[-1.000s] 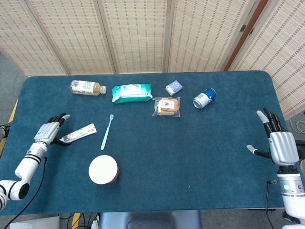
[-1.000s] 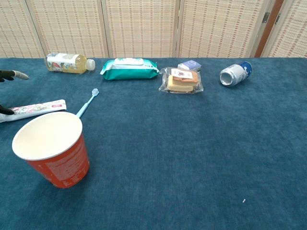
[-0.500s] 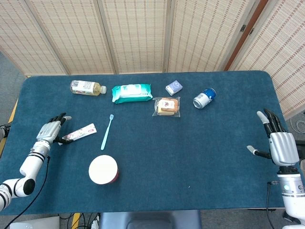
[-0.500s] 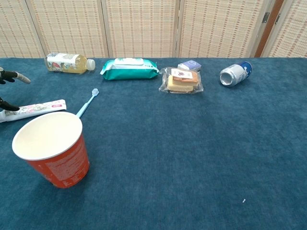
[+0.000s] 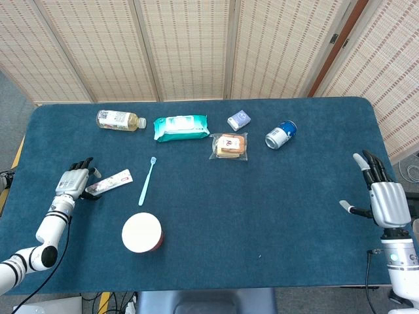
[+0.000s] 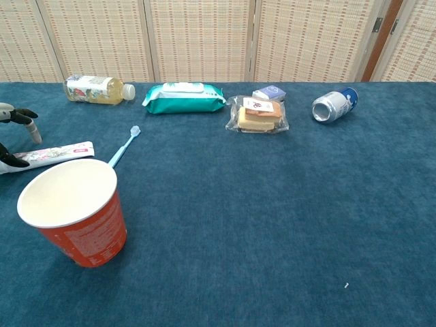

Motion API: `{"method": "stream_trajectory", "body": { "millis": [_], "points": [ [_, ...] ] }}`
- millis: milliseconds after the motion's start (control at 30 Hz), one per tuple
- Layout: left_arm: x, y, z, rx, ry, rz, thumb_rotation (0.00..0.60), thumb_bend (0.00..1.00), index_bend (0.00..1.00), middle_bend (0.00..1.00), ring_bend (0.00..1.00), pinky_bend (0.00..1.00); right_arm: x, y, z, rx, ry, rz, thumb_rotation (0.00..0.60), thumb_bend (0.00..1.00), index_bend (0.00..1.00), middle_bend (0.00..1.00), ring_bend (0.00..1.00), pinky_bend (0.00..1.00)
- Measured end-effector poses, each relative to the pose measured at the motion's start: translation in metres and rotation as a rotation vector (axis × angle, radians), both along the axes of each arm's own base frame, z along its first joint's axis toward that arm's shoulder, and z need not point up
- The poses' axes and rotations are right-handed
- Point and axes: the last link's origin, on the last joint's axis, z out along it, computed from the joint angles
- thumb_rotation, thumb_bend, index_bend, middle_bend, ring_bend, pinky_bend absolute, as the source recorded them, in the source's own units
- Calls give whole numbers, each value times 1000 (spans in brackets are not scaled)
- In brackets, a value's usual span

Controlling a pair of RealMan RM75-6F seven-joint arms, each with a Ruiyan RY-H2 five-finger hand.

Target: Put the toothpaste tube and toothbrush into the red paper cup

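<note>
left hand (image 5: pixel 74 181) now closed in around the cap end of the toothpaste tube (image 5: pixel 109 182), at about 9 o'clock on the table (image 5: pixel 275 209); fingers (image 6: pixel 26 122) arched over the tube's end in the chest view, thumb below it, where 1 s ago spread wider and set further out. not plainly gripping yet: fingers apart, tube flat on the cloth, so open but closing. tube itself unmoved across all 3 moments, lying just left of the toothbrush (image 5: pixel 147 180), head of the brush toward 12 o'clock. red paper cup (image 5: pixel 142 233) upright, mouth up and holding nothing, at about 7 o'clock, near both items and just below them. right hand (image 5: pixel 381 195) out at 3 o'clock, fingers spread, holding nothing, unchanged from 1 s ago, well apart from everything. further back, untouched: a bottle (image 5: pixel 120 120) at 11 o'clock, a green wipes pack (image 5: pixel 181 127) beside it, a small blue box (image 5: pixel 239 119), a wrapped sandwich (image 5: pixel 230 146), a tipped can (image 5: pixel 281 134) toward 1 o'clock. judging by the shift, grasp on the tube about to be made; nothing in the cup so far, both items left to go. likely trouble: flat, slippery tube sliding on the cloth instead of lifting.
</note>
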Motion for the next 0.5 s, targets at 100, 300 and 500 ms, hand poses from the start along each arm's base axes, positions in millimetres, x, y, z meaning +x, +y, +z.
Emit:
{"method": "stream_trajectory", "body": {
  "millis": [100,300,500],
  "points": [
    [1,0,-4,-3,9,-3,600,181,345,0,0,0,-1,0,-1,2,-2,-3,600,0,0,0,26,366],
    [-1,1,-8,-5,31,1,600,189,366,0,0,0,-2,1,0,2,-3,-4,600,0,0,0,26,366],
    [-2,3,-10,-9,39,16,600,191,379,0,0,0,-3,2,-1,3,-6,-8,600,0,0,0,26,366]
  ]
}}
